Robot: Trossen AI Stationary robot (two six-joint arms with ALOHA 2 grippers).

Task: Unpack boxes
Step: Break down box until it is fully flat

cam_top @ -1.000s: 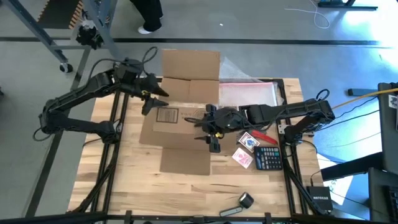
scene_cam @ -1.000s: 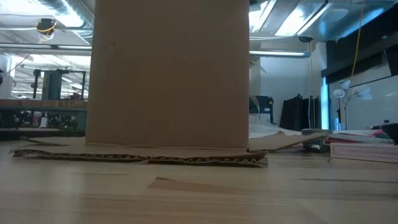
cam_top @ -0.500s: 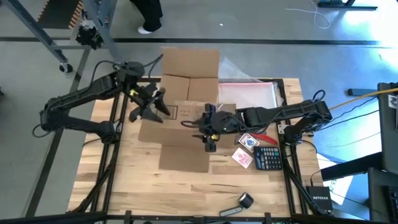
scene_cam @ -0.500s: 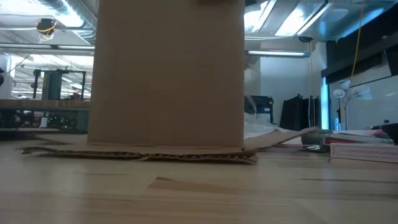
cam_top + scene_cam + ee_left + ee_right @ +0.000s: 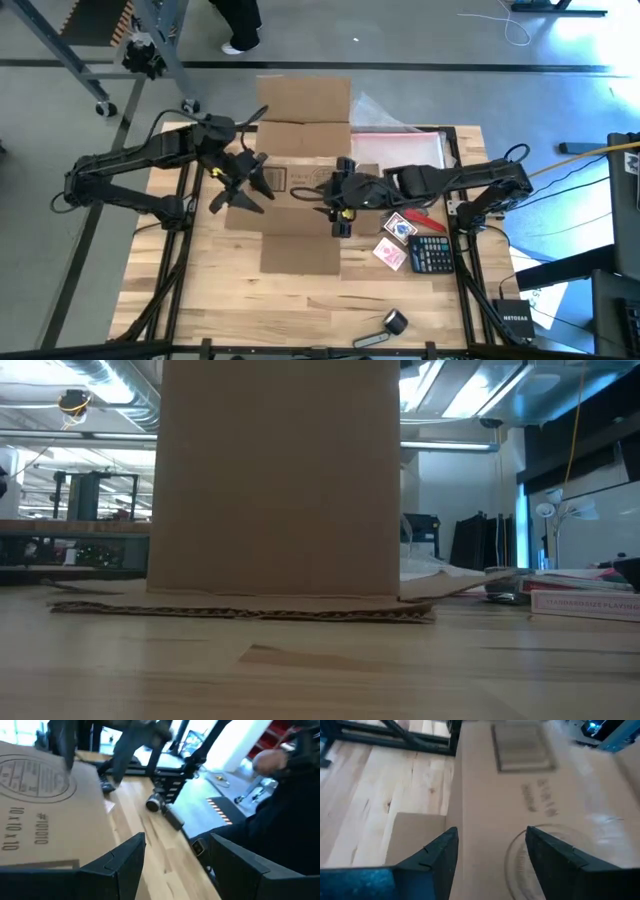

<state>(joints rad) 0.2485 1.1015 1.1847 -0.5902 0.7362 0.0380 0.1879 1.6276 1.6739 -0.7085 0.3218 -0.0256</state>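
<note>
Shifted rightward, the box [image 5: 300, 165] reads "10x10x10"; left hand [image 5: 243, 180] and right hand [image 5: 338, 208] both released.

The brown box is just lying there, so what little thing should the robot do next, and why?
Probably lower the left pincer onto the near edge of the cardboard box and close. It hangs open at the box's left side holding nothing, the right pincer is open over the middle, and the box lies on the table.
</note>
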